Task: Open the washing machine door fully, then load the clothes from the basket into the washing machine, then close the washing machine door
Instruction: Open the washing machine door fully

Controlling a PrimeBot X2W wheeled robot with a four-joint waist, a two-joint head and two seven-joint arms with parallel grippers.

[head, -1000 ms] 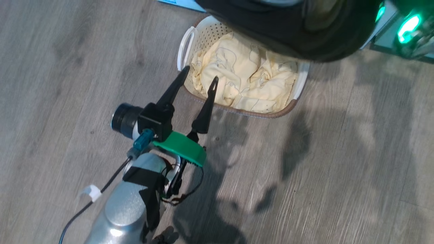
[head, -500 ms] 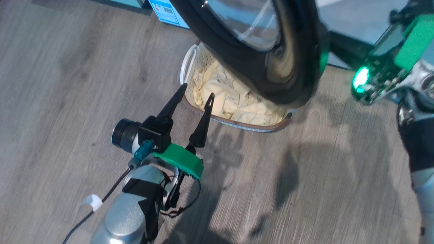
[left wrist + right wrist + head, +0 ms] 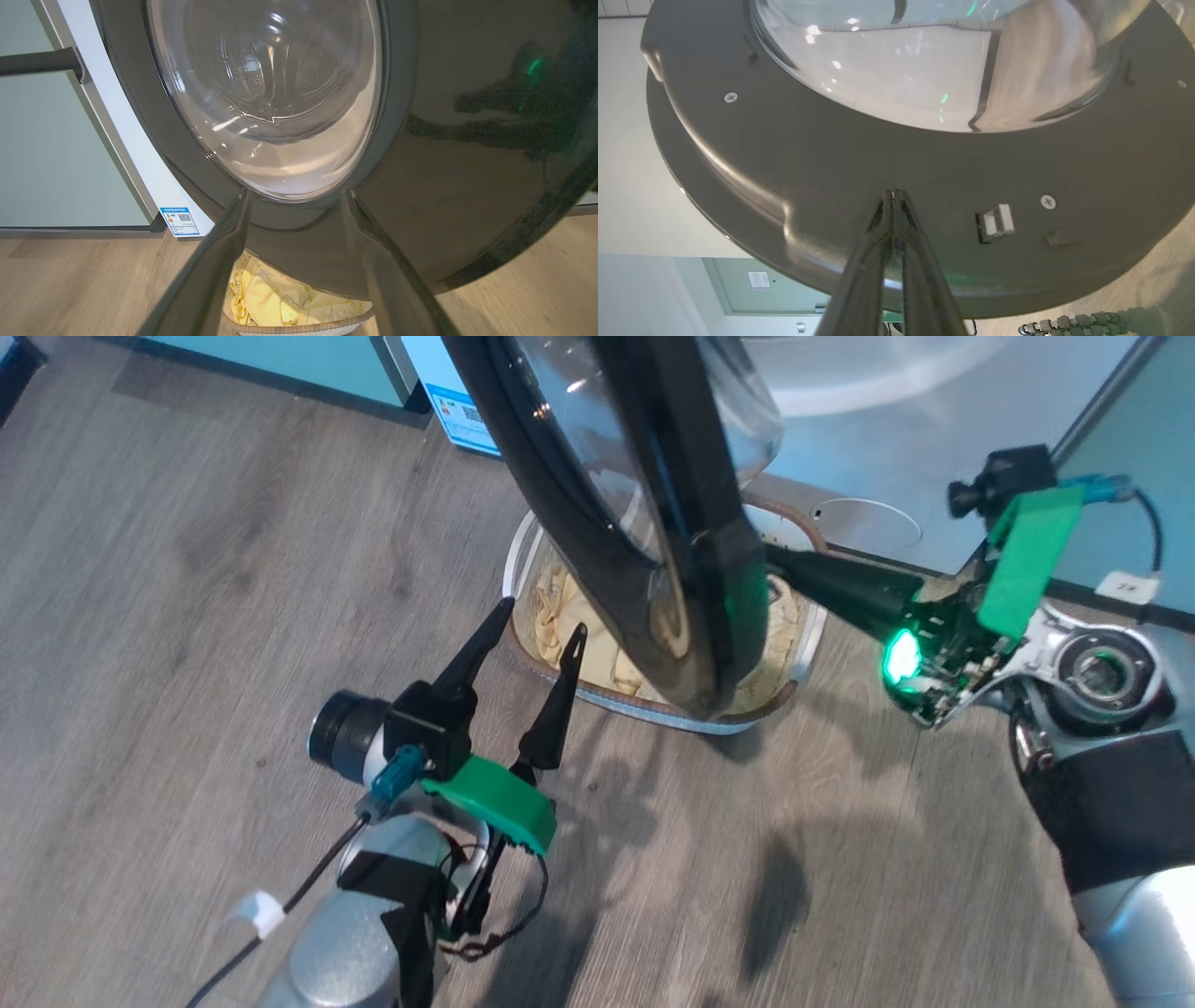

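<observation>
Touching the washing machine door, the right claw is clenched; left claw released.

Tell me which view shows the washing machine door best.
Left wrist view: it faces the washing machine door broadside, glass bowl and rim. Head view sees it edge-on over the basket; right wrist view, its inner rim and latch.

- The basket stands on the floor just ahead of my left hand.
- The clothes lie in it, beyond that hand's fingertips.
- The washing machine door hangs over the basket, between my hands.
- My right hand points at the door's inner face.
- The washing machine sits behind the door.
</observation>
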